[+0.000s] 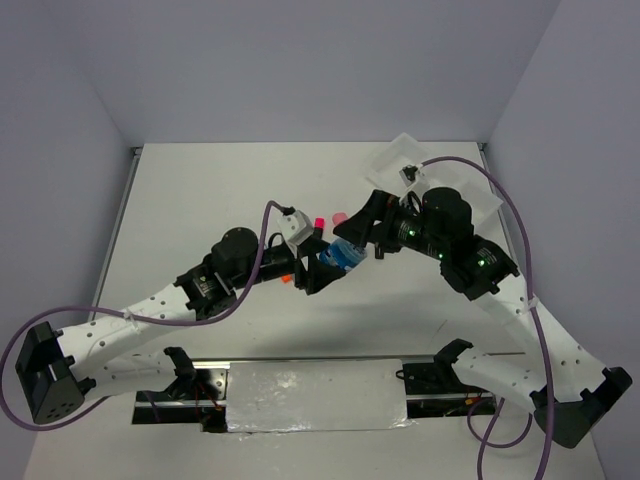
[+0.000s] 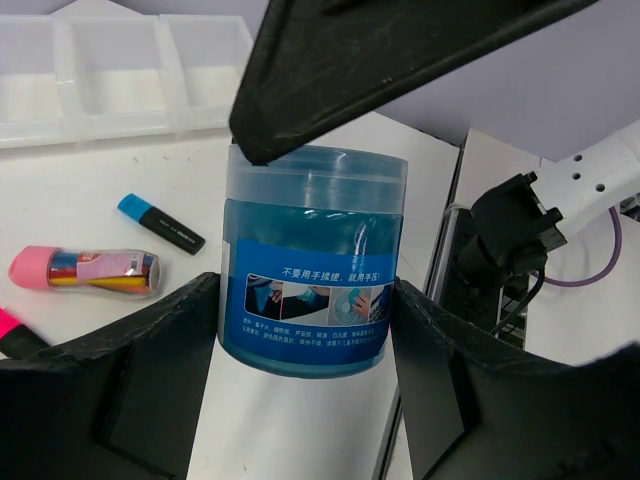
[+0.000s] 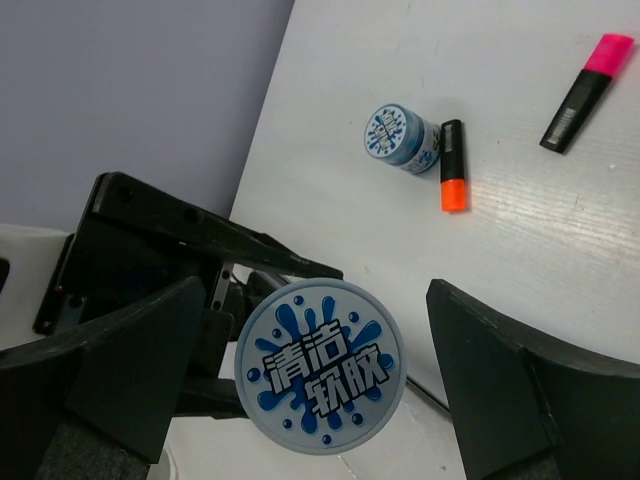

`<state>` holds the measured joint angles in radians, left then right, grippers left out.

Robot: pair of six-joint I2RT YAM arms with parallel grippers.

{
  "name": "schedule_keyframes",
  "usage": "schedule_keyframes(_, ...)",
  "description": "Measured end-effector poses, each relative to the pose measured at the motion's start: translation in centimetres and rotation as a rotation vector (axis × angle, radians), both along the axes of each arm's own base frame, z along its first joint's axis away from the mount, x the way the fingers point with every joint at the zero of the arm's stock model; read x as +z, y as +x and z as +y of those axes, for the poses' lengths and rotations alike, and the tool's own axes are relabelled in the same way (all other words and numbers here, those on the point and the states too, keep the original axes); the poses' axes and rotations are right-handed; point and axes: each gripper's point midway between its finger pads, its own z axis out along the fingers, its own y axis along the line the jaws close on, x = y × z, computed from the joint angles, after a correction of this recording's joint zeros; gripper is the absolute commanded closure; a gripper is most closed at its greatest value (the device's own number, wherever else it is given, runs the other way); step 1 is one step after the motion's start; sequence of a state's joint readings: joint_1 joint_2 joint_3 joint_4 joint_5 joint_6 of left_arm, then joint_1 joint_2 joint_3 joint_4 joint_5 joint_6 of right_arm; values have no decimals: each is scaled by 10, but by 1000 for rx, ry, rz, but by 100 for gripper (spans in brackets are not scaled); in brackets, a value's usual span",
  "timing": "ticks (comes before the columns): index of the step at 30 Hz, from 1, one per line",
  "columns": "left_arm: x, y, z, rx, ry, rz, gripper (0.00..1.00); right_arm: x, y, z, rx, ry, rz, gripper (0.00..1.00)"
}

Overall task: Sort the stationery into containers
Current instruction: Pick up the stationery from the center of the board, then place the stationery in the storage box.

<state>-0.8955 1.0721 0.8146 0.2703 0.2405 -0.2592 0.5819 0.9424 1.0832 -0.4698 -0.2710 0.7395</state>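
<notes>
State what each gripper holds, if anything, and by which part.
The left gripper clamps the blue tub by its lower sides; the right gripper, open around its top, holds nothing.

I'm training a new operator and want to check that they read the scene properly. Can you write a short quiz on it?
1. True or false: the left gripper is shut on a blue jar.
2. The right gripper is: A) open, either side of that jar's lid; B) shut on a marker; C) out of view.
3. Fill in: the marker lying beside the second jar has an ___ cap.

Key: 1 true; 2 A; 3 orange.
</notes>
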Motion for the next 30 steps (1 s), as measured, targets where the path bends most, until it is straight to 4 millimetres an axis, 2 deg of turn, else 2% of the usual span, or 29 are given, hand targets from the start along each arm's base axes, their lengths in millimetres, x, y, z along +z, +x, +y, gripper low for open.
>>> schedule_keyframes(11, 2, -1, 1, 3, 11, -34, 100, -18, -3, 3, -14, -36, 36, 0)
schedule_keyframes(14, 4, 0, 3, 13, 15, -51, 100, -17, -5, 0, -25, -38, 30, 4)
schedule_keyframes(17, 5, 0, 4, 15, 14, -54, 100, -13, -11, 1, -4, -19, 20, 21)
schedule_keyframes(20, 5, -1, 3, 13, 14, -54, 100, -8, -14, 4, 18, 7, 13, 33)
schedule_keyframes(22, 5, -1, 4, 13, 15, -54, 100, -8, -15, 6, 28, 16, 12, 33)
schedule_keyframes(24, 3, -1, 4, 15, 22, -52, 100, -9, -14, 8, 37, 26, 10, 42)
schedule_keyframes(26, 1, 0, 6, 24, 32, -50, 100, -11, -13, 10, 47, 39, 11, 58)
schedule_keyframes(27, -1, 1, 7, 28, 40, -52, 100, -13, -12, 12, 52, 43, 13, 75)
schedule_keyframes(28, -2, 1, 8, 32, 45, -53, 100, -14, -12, 13, 57, 46, 13, 83)
schedule_keyframes(29, -2, 1, 9, 37, 49, -54, 96, -14, -12, 13, 60, 51, 11, 99)
schedule_keyframes(30, -2, 2, 9, 42, 52, -54, 90, -14, -12, 14, 62, 55, 10, 100)
